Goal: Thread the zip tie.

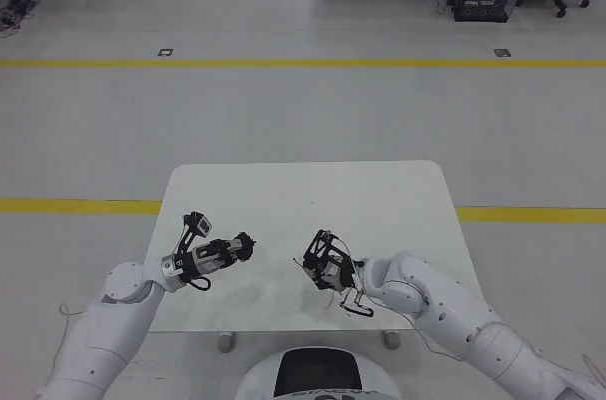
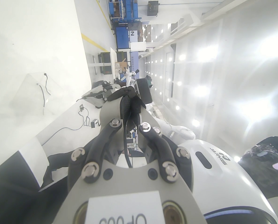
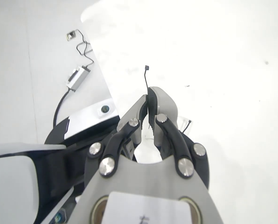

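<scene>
My right gripper is shut on a thin black zip tie. Its square head sticks out past the fingertips, above the white table. The tail end runs back between the pads. My left gripper is shut on a bundled black cable that trails back toward the palm. From above, the left gripper and right gripper face each other over the table's near half, a short gap apart.
A clear plastic bag holding black zip ties lies on the table near the right gripper, and its edge shows under that gripper. On the floor beside the table are a power adapter and cable. The far half of the table is bare.
</scene>
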Motion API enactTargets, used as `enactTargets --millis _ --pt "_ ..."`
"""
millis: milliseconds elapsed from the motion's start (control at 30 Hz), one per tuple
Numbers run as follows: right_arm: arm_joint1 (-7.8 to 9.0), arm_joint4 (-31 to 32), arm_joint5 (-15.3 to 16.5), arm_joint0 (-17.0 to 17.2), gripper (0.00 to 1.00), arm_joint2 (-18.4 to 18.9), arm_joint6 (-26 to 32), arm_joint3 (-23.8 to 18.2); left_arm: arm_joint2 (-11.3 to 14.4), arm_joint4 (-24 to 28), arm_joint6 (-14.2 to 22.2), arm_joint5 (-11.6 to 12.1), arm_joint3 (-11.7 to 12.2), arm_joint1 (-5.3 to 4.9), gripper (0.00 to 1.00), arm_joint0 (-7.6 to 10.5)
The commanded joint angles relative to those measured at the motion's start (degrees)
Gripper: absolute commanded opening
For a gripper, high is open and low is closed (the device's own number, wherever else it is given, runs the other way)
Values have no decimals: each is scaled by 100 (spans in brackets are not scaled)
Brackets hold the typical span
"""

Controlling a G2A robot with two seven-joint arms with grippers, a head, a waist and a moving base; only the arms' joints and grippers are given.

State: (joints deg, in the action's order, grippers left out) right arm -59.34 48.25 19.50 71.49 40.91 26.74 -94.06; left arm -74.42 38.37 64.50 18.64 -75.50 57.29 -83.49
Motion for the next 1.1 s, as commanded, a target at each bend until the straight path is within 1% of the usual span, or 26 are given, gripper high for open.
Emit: enactTargets --millis 0,67,100,133,200,267,300,333,633,667,733,833,867,933,1000,1067 --pt "94 -5 -2 174 0 67 -475 -93 0 0 0 0 0 0 0 0" --pt "183 -97 -2 314 0 105 -875 -140 0 0 0 0 0 0 0 0" --pt "243 -148 -2 403 0 131 -1219 -146 0 0 0 0 0 0 0 0" --pt "286 -201 -2 457 0 125 -1406 -150 0 0 0 0 0 0 0 0" --pt "385 -330 -2 542 0 125 -1953 -137 0 0 0 0 0 0 0 0" --pt "465 -380 -2 566 0 73 -2316 -145 0 0 0 0 0 0 0 0" --pt "515 -439 -2 561 0 32 -2598 -160 0 0 0 0 0 0 0 0" --pt "545 -416 -2 545 0 1 -2680 -163 0 0 0 0 0 0 0 0" --pt "545 -416 -2 545 0 1 -2680 -163 0 0 0 0 0 0 0 0" --pt "531 -531 -4 591 0 14 -2805 -184 21 -47 -81 -8 -21 3 0 -5" --pt "508 -716 -2 650 0 -7 -2950 -189 141 -224 -229 -39 -159 16 0 -54" --pt "471 -898 -2 743 0 1 -3505 -79 334 -605 -569 -51 -310 35 0 -124" --pt "456 -950 -2 768 0 -18 -3731 -35 434 -710 -721 -82 -361 51 0 -149" --pt "439 -985 -2 793 0 -65 -3984 48 559 -850 -909 -128 -398 71 0 -150" --pt "419 -1030 -2 811 0 -124 -4282 155 691 -1088 -1203 -141 -421 93 0 -146" --pt "403 -1046 -2 804 0 -180 -4485 236 778 -1181 -1406 -174 -423 111 0 -143"
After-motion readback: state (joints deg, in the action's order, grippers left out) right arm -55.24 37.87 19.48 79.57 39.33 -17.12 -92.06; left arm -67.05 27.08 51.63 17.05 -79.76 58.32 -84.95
